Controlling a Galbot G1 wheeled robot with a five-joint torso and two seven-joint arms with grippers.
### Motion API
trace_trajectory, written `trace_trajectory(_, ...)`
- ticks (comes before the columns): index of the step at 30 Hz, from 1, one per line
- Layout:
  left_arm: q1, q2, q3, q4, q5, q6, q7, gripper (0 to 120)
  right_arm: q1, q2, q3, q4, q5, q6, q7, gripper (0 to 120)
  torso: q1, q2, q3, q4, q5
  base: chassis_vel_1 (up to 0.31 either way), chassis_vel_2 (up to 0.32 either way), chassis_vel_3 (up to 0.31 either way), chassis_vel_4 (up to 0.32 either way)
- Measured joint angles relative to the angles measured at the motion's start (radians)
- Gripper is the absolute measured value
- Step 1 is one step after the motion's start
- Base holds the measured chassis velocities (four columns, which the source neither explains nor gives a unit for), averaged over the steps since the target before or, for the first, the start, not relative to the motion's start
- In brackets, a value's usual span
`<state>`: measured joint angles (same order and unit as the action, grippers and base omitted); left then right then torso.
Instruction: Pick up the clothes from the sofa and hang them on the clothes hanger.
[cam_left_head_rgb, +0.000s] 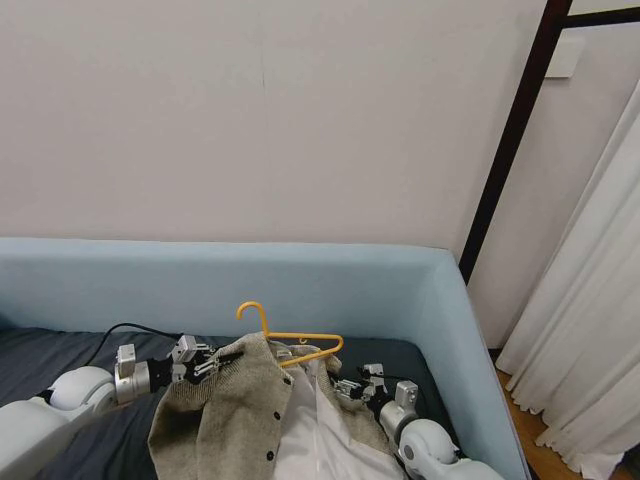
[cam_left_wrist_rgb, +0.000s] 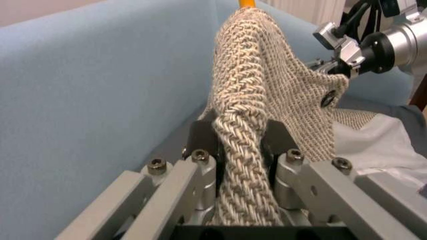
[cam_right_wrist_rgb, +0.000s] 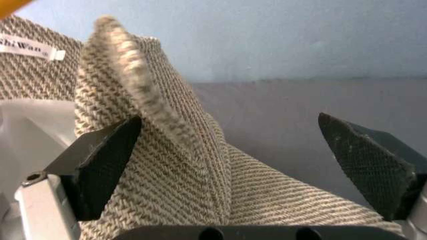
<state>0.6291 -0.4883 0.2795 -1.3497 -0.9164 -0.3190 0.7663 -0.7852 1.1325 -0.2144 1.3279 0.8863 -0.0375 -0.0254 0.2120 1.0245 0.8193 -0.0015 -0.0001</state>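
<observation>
- I see the knit cardigan (cam_left_head_rgb: 235, 410) on the dark seat of the blue sofa (cam_left_head_rgb: 300, 280), toward its right end. Its collar is toward the backrest, and its white lining (cam_left_head_rgb: 320, 440) shows through the open front.
- A yellow hanger (cam_left_head_rgb: 290, 340) is already in the neck. Its hook stands up above the collar and its bar runs left to right, so the shoulder line, the long axis I care about, spans the gap between my 2 arms.
- The left gripper (cam_left_head_rgb: 203, 362) is at the left shoulder. In the left wrist view its fingers (cam_left_wrist_rgb: 201, 137) are pressed together on a thick fold of the knit edge, which runs straight out from between the pads toward the hanger.
- The right gripper (cam_left_head_rgb: 345, 390) is at the opposite shoulder, just below the bar's right end. Its fingers (cam_right_wrist_rgb: 100, 160) are spread wide and hold nothing.
- The relation that matters: in the right wrist view a raised ridge of knit stands between the 2 spread fingers, but off-centre. It touches or nearly touches 1 pad and sits well apart from the other.
- The ridge runs away from the palm, roughly across the closing line, so I judge a close from here would catch it.
- My worry is the thin bite on that side: only the ridge's crest sits between the pads, and the sewn label (cam_right_wrist_rgb: 27, 47) and lining lie just beside it.
</observation>
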Motion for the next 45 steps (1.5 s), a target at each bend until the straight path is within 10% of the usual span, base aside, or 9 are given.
trace_trajectory(27, 0.03, 0.018, -0.026, 0.004, 0.011, -0.007, 0.007, 11, 0.012, -0.01, -0.038, 0.013, 0.036, 0.025, -0.03, 2, 0.0, 0.0, 0.0, 0.0, 0.0001, 0.0, 0.0, 0.0, 0.0)
trace_trajectory(45, 0.035, 0.051, -0.04, -0.006, -0.004, -0.024, 0.055, 11, 0.03, -0.071, -0.034, 0.07, 0.03, 0.003, -0.009, 0, 0.0, 0.0, 0.0, 0.0, 0.0002, 0.0, 0.0, 0.0, 0.0)
